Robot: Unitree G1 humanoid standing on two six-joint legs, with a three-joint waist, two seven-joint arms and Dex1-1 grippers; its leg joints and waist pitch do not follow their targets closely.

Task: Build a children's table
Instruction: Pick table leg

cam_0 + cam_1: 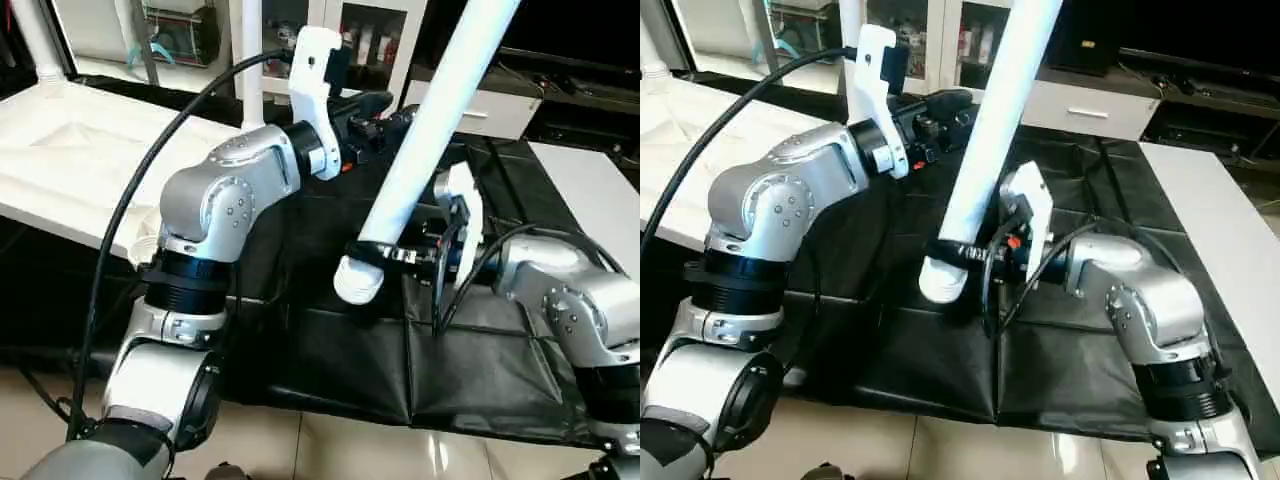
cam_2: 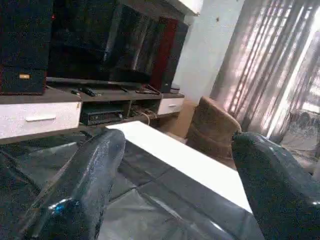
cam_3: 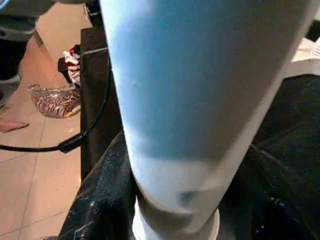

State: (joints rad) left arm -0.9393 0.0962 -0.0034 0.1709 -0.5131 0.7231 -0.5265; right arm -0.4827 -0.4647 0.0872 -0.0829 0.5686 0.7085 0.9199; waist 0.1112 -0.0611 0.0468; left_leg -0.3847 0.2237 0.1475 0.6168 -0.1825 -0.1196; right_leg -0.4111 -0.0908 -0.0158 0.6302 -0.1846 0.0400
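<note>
Your right gripper (image 1: 385, 254), centre of the head view, is clamped on a long tapered white plastic tube leg (image 1: 420, 150) near its wider lower end; the leg slants up toward the top right of centre, its end hanging above the black cloth-covered work table (image 1: 480, 370). Your left gripper (image 2: 175, 190), upper centre, stands wide apart with nothing between its black fingers (image 2: 85, 185). The white plastic ribbed tabletop (image 1: 70, 150) lies at the upper left.
</note>
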